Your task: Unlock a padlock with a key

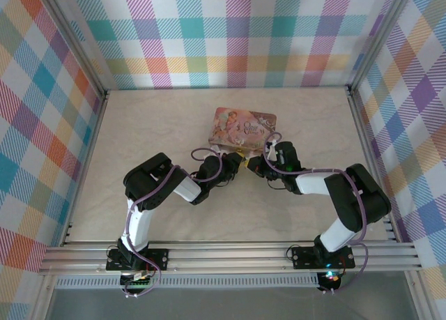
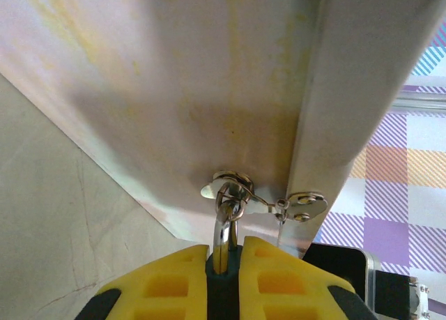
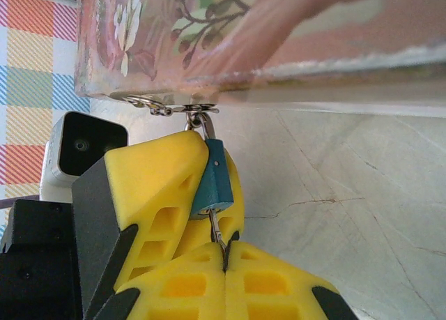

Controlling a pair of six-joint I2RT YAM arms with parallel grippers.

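Note:
The padlock (image 3: 212,177) is a small blue block with a silver shackle (image 2: 223,233) hooked through the metal hasp (image 2: 233,184) of the pink illustrated box (image 1: 244,127). My left gripper (image 2: 224,256) is shut on the padlock's body, yellow pads on both sides; its fingers (image 3: 157,187) are also seen from the right wrist. My right gripper (image 3: 224,254) is shut on the thin silver key (image 3: 219,231), whose tip sits in the keyhole at the padlock's lower end. In the top view both grippers (image 1: 233,165) (image 1: 256,164) meet at the box's near edge.
The box lies mid-table on a pale mat (image 1: 167,125). Checked cloth walls (image 1: 230,34) and metal frame rails (image 1: 230,254) enclose the workspace. There is free mat left, right and behind the box.

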